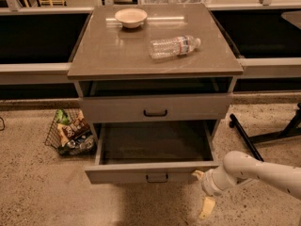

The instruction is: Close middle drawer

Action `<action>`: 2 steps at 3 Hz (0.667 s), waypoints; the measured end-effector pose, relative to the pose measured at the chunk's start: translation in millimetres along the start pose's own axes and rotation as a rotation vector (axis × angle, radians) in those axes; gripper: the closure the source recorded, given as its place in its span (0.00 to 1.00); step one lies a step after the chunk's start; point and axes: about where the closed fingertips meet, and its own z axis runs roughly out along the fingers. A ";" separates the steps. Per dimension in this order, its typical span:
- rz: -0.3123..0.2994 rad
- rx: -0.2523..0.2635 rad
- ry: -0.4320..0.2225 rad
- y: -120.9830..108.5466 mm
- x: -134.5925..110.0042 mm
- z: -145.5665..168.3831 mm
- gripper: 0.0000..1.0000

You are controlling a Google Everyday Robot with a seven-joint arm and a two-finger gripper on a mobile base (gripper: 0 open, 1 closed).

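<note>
The middle drawer [150, 172] of the grey cabinet is pulled far out, and its shallow tray is empty. Its low front panel carries a small black handle [157, 177]. Above it the taller-fronted top drawer [155, 108] stands slightly out. My gripper [202, 191] is at the lower right, on a white arm coming in from the right edge. It is open and empty. The upper fingertip [197, 174] is at the right end of the middle drawer's front panel and the lower one [207, 207] points toward the floor. The lowest drawer is hidden.
A bowl [130, 17] and a lying plastic bottle [174, 46] rest on the cabinet top [113, 55]. A wire basket of snack bags [70, 132] sits on the floor at the left. A black stand leg [244, 136] crosses the floor at the right.
</note>
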 end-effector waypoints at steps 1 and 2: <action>-0.036 0.021 -0.030 -12.8 -3.7 -1.3 0.00; -0.132 0.063 -0.059 -47.4 -16.9 -9.7 0.18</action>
